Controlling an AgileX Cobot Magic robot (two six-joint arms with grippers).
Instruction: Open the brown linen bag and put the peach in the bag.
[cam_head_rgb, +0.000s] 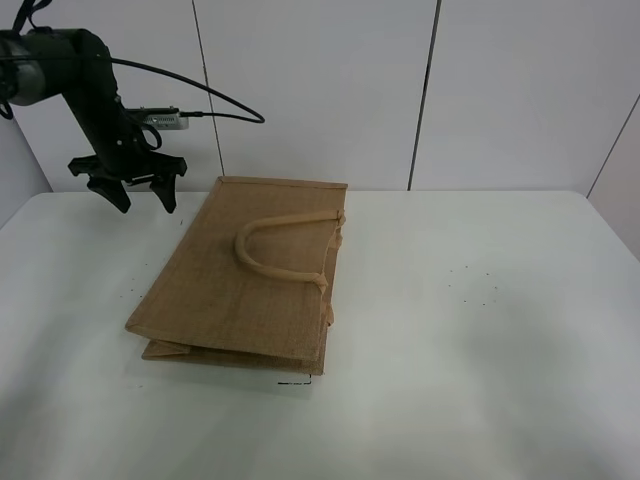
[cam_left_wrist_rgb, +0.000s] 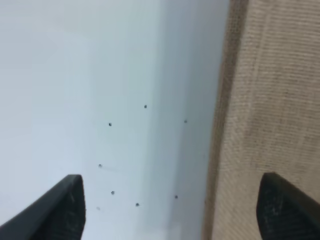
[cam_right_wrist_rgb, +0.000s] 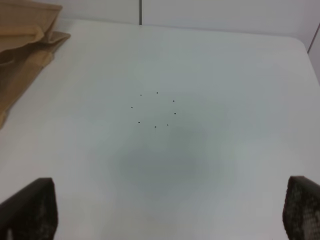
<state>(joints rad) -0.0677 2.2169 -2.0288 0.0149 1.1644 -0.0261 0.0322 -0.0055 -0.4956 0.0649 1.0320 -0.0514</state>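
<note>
The brown linen bag is laid flat and folded shut on the white bench, left of the bench's middle and running from near the back edge toward the front, with one loop handle resting on its upper face. The left pincer is held spread wide and empty above the back left corner of the bench, just beside the bag's long edge. The right pincer is likewise seen wide and empty over bare bench, well apart from the bag.
</note>
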